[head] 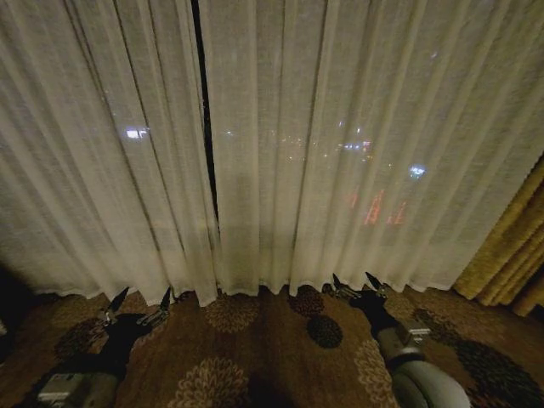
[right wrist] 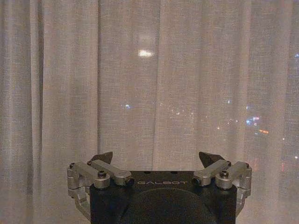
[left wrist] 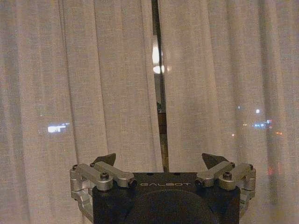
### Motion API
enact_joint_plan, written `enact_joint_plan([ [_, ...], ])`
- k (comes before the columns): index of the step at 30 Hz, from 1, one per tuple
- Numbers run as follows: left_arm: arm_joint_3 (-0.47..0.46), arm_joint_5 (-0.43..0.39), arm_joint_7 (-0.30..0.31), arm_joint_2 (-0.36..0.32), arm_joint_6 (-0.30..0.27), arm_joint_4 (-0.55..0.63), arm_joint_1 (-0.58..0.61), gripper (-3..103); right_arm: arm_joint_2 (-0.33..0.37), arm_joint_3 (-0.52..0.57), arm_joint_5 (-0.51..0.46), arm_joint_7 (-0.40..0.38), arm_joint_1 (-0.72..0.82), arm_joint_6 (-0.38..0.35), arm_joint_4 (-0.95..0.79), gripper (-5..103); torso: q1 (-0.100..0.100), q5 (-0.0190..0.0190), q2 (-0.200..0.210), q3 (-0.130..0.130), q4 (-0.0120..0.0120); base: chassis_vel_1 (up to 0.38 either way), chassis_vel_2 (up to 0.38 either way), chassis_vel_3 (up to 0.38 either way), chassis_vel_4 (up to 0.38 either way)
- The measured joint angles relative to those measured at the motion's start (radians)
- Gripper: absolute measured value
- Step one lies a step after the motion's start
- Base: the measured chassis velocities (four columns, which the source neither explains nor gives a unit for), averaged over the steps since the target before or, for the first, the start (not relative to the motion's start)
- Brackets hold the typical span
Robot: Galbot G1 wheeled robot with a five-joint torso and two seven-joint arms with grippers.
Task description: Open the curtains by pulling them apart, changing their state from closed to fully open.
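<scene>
Two sheer cream-white curtains hang closed before me, the left panel (head: 102,153) and the right panel (head: 340,144), with a narrow dark slit between them. City lights glow through the fabric. My left gripper (head: 140,302) is low at the left, open, a short way from the left panel's hem. On the other side my right gripper (head: 357,282) is open near the right panel's hem. In the left wrist view the left gripper (left wrist: 160,161) faces the slit between the left panel (left wrist: 93,93) and right panel (left wrist: 224,93). The right gripper (right wrist: 156,158) faces pleated right panel (right wrist: 154,84). Nothing is held.
A thick golden-yellow drape (head: 510,246) hangs at the far right. Brown carpet with round floral medallions (head: 255,340) lies under both arms. The curtain hems reach down to the floor.
</scene>
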State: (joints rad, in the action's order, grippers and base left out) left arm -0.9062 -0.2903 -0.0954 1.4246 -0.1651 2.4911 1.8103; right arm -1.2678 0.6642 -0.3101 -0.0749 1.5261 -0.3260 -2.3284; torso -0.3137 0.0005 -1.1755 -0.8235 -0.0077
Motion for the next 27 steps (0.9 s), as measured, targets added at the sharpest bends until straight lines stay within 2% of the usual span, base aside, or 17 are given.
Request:
enact_joint_plan([
  [27,-0.003,0.002,-0.016,0.016,0.031,-0.001,0.019,100,-0.002,-0.005,0.004,0.005,-0.001,0.005,0.002,100,0.000,0.0000,0.000,0.000,0.0000,-0.033,0.115,0.032,-0.118],
])
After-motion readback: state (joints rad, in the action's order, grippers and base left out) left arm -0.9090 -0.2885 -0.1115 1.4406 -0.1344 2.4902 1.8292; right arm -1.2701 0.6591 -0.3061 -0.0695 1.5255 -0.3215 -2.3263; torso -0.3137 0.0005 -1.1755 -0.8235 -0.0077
